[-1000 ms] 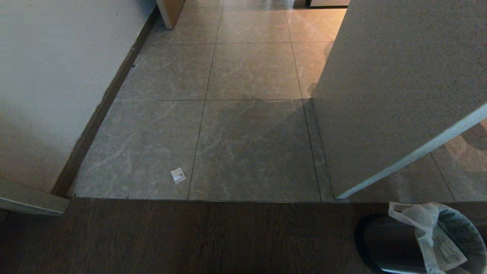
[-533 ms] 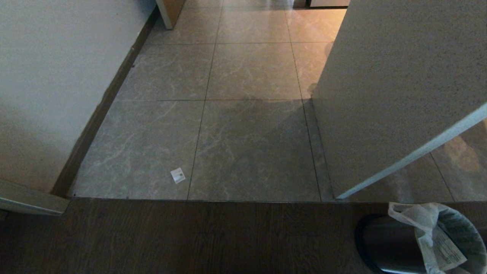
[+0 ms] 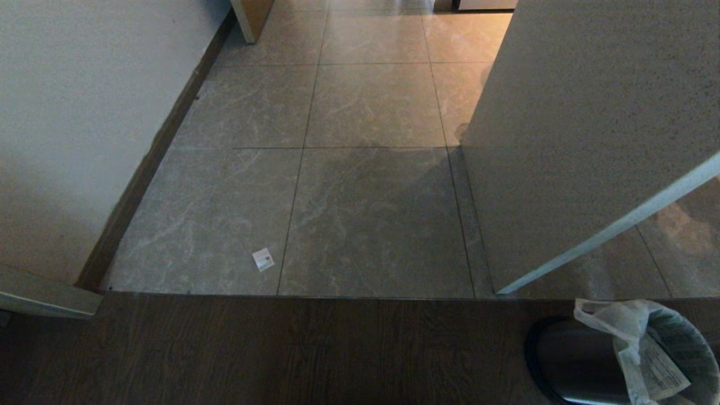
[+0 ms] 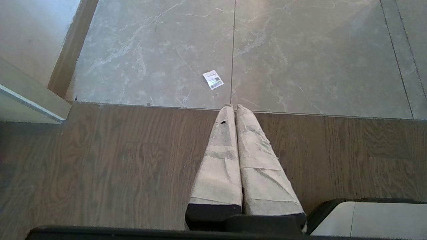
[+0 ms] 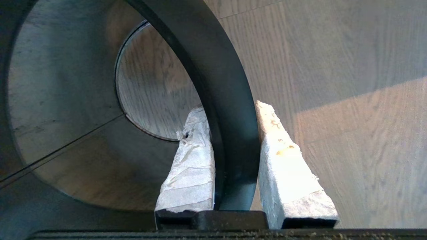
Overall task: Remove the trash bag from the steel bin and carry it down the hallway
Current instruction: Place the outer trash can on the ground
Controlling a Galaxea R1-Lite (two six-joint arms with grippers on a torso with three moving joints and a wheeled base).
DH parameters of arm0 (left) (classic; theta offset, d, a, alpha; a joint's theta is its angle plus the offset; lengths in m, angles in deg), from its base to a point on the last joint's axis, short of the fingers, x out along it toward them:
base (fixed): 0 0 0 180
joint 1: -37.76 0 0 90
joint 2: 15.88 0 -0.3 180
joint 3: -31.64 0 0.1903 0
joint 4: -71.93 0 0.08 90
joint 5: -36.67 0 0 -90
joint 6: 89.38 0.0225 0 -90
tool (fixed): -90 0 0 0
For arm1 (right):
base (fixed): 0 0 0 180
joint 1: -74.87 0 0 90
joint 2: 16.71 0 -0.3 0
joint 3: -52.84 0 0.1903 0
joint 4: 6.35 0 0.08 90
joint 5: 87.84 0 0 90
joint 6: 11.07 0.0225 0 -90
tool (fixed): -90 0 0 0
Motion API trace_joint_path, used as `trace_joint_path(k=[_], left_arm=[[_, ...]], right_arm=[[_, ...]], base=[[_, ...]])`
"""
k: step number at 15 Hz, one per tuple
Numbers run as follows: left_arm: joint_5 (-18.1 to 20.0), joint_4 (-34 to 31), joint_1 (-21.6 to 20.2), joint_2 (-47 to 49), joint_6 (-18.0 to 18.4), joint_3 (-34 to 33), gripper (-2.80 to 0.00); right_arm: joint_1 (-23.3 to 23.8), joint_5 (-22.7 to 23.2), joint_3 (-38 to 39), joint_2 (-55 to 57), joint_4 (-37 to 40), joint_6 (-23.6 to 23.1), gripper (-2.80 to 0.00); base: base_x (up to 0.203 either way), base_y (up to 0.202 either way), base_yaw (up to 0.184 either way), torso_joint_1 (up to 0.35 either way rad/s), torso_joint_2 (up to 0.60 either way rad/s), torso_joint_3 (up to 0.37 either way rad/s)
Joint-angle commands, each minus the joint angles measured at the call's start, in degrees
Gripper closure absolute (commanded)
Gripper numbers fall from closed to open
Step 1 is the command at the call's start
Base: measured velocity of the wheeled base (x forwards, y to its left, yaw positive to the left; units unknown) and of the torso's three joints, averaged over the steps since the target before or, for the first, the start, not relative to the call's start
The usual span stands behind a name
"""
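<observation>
Removal not yet done: trash bag (image 3: 641,343) sits in steel bin (image 3: 568,360) on the wood floor, right gripper (image 5: 233,140) straddling the rim of a separate open-ended sleeve, left gripper (image 4: 233,110) closed, empty; hallway carry remains.

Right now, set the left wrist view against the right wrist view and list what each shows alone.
Only the left wrist view: the left gripper, fingers pressed together, above the edge where wood meets grey tiles, and a paper scrap lying on those tiles.
Only the right wrist view: the right gripper closed on the black rim of a separate open-ended sleeve, one finger inside, one outside; no bag shows there.
Both: the dark wood floor.
</observation>
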Motion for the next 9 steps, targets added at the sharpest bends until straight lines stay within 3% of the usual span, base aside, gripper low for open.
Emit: trace_joint_path(k=[1, 9], left_arm=[[-0.04, 0.00, 0.00, 0.00, -0.01, 0.00, 0.00], [-0.12, 0.00, 0.00, 0.00, -0.01, 0.00, 0.00]], right_arm=[[-0.06, 0.14, -0.59, 1.67, -0.23, -0.33, 0.00], [-1.27, 0.21, -8.03, 3.83, 8.80, -0.04, 0.00]], base=[[0.000, 0.000, 0.000, 0.000, 0.00, 0.000], [0.000, 0.000, 0.000, 0.000, 0.00, 0.000]])
